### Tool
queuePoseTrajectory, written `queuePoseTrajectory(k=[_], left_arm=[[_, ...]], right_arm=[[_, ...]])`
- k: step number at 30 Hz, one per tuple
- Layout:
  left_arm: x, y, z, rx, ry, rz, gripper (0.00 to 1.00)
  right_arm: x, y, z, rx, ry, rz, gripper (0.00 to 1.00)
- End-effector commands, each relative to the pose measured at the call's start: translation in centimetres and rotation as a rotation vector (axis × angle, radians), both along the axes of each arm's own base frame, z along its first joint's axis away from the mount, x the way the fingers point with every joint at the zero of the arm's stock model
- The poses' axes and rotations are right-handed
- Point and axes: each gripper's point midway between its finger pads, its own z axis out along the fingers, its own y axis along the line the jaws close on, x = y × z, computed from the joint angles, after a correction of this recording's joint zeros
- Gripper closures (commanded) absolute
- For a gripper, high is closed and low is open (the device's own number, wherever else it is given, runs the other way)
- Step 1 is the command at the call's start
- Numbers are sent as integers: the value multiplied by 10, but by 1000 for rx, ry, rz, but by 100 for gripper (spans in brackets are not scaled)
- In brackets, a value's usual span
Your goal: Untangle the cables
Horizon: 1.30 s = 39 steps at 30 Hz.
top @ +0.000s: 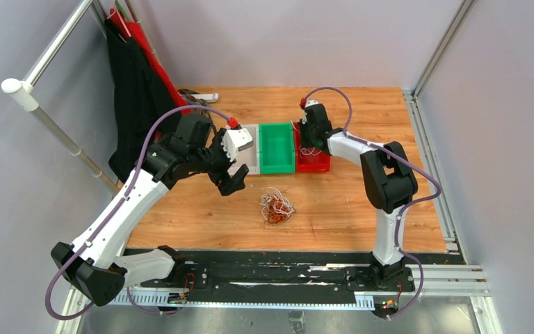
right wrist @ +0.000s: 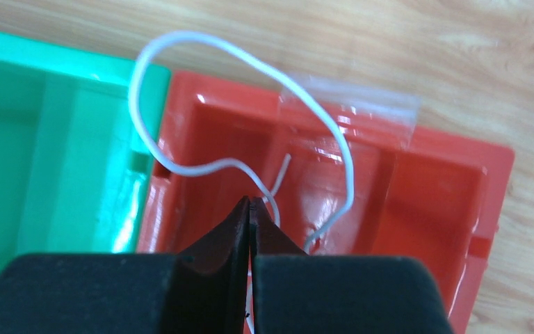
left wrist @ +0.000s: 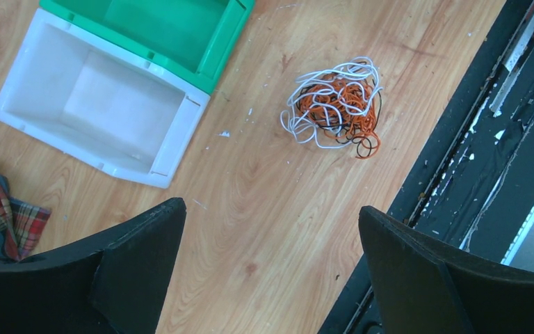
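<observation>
- Step in hand, as judged: sorting one separated strand. The right gripper (right wrist: 249,203) is hanging over the red bin (right wrist: 445,181), jaws pressed together and pinching a white cable (right wrist: 181,38).
- The cables (left wrist: 337,104) are lying bunched on the table (left wrist: 264,174), well apart from the bins.
- The left gripper (left wrist: 271,212) is hovering above them, jaws spread wide, holding nothing.
- Next move is calling for release into the red bin, then reaching for another strand.

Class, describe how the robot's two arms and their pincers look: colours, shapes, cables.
The left arm and right arm have white shells and black joints, a purple hose looping along each. The left pincer and right pincer have black, wedge-shaped fingers.
</observation>
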Motion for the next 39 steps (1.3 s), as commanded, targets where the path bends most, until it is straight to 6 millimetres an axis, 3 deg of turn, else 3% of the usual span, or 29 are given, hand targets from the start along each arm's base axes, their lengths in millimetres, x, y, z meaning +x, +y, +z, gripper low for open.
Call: queuePoseTrajectory(k=[1, 6, 11, 14, 16, 19, 24, 27, 33, 39], left_arm=[[0, 2, 8, -8, -36, -2, 0], [-1, 2, 6, -7, -31, -2, 0], [-1, 2, 2, -1, -22, -5, 0], [0, 1, 3, -4, -19, -6, 0], [0, 1, 3, -2, -20, -8, 0], [2, 1, 2, 4, -26, -10, 0], [2, 2, 0, 13, -26, -12, 0], [2, 3, -2, 20, -26, -14, 0], [2, 5, 1, 25, -35, -13, 0], [2, 7, 1, 30, -39, -13, 0]], right_arm=[[-2, -7, 18, -1, -53, -57, 99], [-13, -16, 21, 6, -74, -87, 99], [-6, -7, 60, 64, -152, -60, 96], [8, 4, 91, 99, -201, -45, 67], [15, 12, 100, 114, -216, -29, 52], [23, 22, 101, 135, -212, -15, 45], [34, 37, 95, 160, -193, 1, 46], [40, 44, 76, 140, -169, 5, 50], [49, 47, 63, 100, -157, -2, 59], [52, 49, 60, 85, -159, -9, 81]])
